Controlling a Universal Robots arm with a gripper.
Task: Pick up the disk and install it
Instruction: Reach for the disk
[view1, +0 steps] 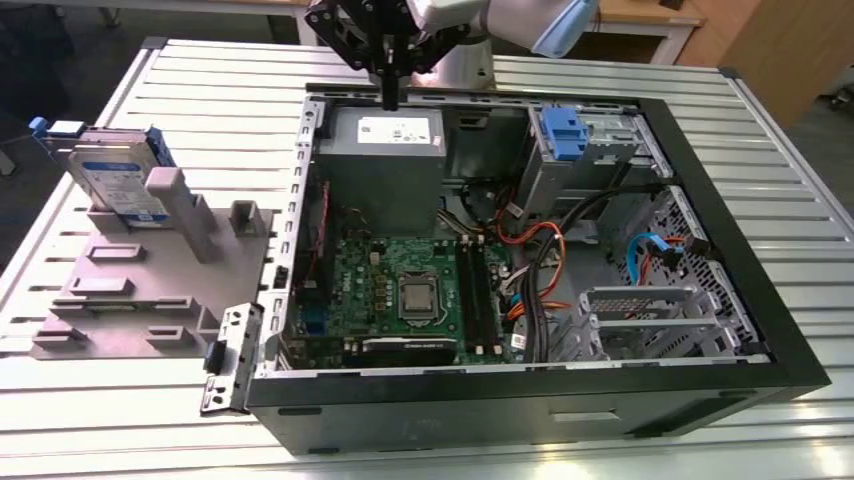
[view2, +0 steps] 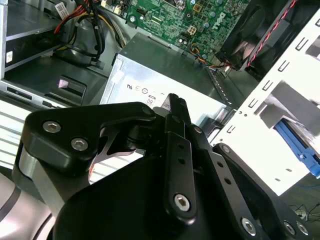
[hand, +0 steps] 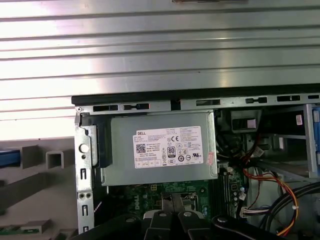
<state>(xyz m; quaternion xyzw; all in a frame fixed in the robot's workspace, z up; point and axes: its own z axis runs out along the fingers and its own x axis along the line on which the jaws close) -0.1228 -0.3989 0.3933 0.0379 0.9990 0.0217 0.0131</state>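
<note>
Nearest us in the exterior view lay the open computer case on the slatted bench, its motherboard bare among loose cables. Beside the case, toward the exterior view's left, sat a grey fixture. The disk stood on edge at the fixture's far end, with its blue carrier around it, its label showing and nothing touching it.

Farther back, inside the case, was the grey power supply. Beside it, toward the exterior view's right, was a drive bay with a blue latch piece standing in it.

Farthest of all, the gripper hung just above the power supply's far edge, well apart from the disk. In the second wrist view its fingers were pressed together with nothing between them.

We judged the task barely begun — the disk not yet picked up, and the whole installation left to do.
</note>
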